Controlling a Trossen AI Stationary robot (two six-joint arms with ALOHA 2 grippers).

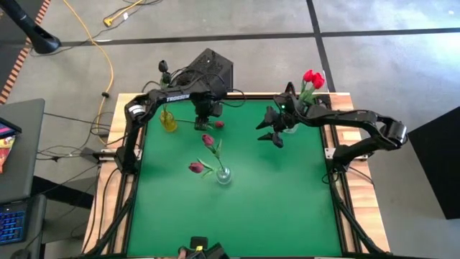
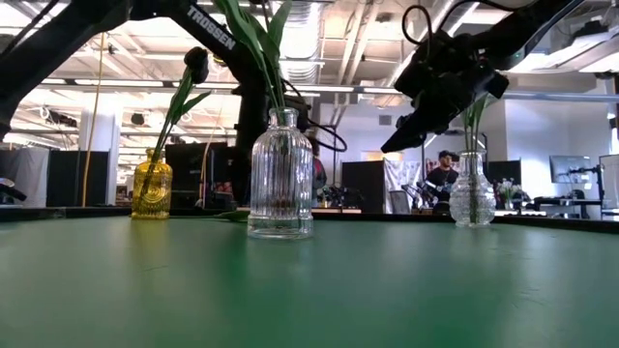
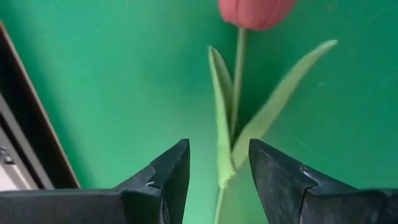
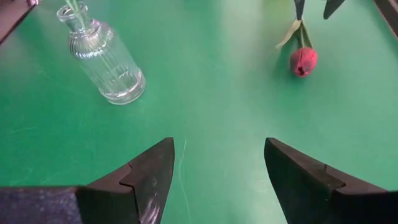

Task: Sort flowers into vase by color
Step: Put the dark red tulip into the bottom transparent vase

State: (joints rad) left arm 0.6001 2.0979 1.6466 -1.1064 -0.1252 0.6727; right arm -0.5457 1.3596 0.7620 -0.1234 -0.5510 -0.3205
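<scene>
A pinkish-red tulip [image 1: 218, 124] lies flat on the green table, its stem [image 3: 238, 74] and leaves between the open fingers of my left gripper [image 3: 219, 149], which points down over it [image 1: 205, 115]; I see no touch. The same tulip [image 4: 303, 60] shows in the right wrist view. A yellow vase [image 1: 169, 121] holds a near-black tulip [image 2: 196, 63]. A clear ribbed vase [image 1: 223, 175] in mid-table holds two pinkish tulips [image 1: 208, 140]. Another clear vase [image 2: 471, 193] at the far right holds red tulips [image 1: 313, 78]. My right gripper [image 1: 269, 133] hangs open above the table, near that vase.
The green mat [image 1: 287, 208] lies bare toward the near edge. A dark box [image 1: 212, 68] stands behind the table's far edge. In the low view, the room beyond holds desks, screens and a person [image 2: 443, 174].
</scene>
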